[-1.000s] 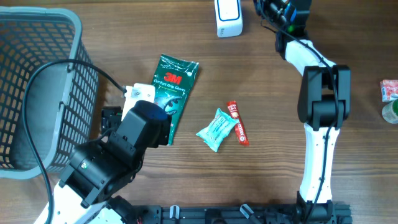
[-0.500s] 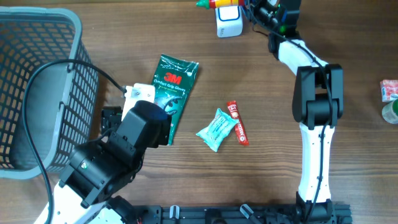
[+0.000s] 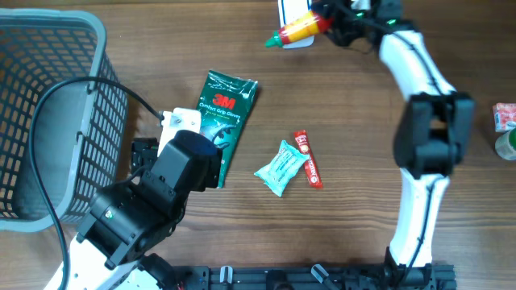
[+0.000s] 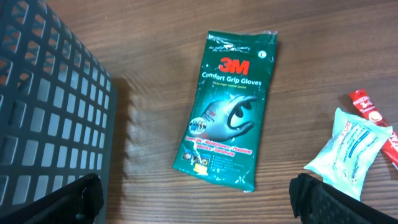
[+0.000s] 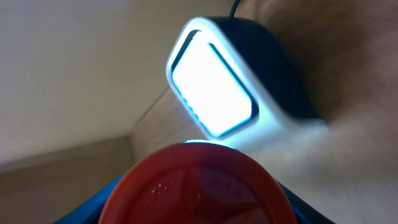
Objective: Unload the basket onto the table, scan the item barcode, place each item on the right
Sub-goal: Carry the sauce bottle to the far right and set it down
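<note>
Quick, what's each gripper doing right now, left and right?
Left gripper: open, holding nothing.
Right gripper: shut on the red and yellow bottle, facing the scanner.

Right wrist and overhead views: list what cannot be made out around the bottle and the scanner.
Barcode on the bottle: in no view; right wrist shows only its blurred red base.
Scanner: overhead, cut off by the top edge and overlapped by the bottle.
Right gripper fingers: overhead, too small; right wrist, hidden by the bottle.

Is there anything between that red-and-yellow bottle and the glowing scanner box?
Nothing visible. The right pincer holds the bottle just in front of the scanner, facing its lit window, with only open air between them.
</note>
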Tool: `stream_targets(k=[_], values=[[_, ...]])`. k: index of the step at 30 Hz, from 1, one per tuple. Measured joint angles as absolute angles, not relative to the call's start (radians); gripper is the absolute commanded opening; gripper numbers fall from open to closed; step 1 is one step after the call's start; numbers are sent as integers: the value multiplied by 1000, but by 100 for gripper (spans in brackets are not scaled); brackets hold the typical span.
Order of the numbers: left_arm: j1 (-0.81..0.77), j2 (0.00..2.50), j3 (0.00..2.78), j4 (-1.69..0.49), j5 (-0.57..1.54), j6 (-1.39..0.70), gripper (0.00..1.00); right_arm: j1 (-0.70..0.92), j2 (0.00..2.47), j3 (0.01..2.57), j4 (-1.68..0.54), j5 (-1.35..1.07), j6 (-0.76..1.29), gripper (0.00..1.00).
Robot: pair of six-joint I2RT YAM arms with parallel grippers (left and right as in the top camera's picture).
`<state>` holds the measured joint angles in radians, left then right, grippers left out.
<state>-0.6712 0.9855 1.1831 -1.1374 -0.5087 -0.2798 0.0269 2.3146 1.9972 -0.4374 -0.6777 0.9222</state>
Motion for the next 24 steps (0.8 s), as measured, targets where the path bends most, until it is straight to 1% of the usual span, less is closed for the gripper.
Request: stream_targets(k=[4, 9, 15, 18, 19, 24], values=[[-671, 985, 1183, -1137, -509, -280, 100, -76, 2142, 2010, -696, -623, 868, 49], [-671, 985, 1183, -1137, -509, -280, 100, -253, 2083, 2027, -817, -465, 865, 52], [-671, 986, 1183, -1137, -509, -280, 100, -431, 2150, 2000, -807, -252, 875, 53], [-671, 985, 1183, -1137, -509, -280, 100, -489, 2200, 1998, -768, -214, 879, 54], [-671, 985, 1183, -1137, -509, -280, 100, -520, 2241, 1997, -734, -198, 884, 56], [-671, 985, 1183, -1137, -509, -280, 100, -575, 2334, 1997, -682, -190, 899, 57]])
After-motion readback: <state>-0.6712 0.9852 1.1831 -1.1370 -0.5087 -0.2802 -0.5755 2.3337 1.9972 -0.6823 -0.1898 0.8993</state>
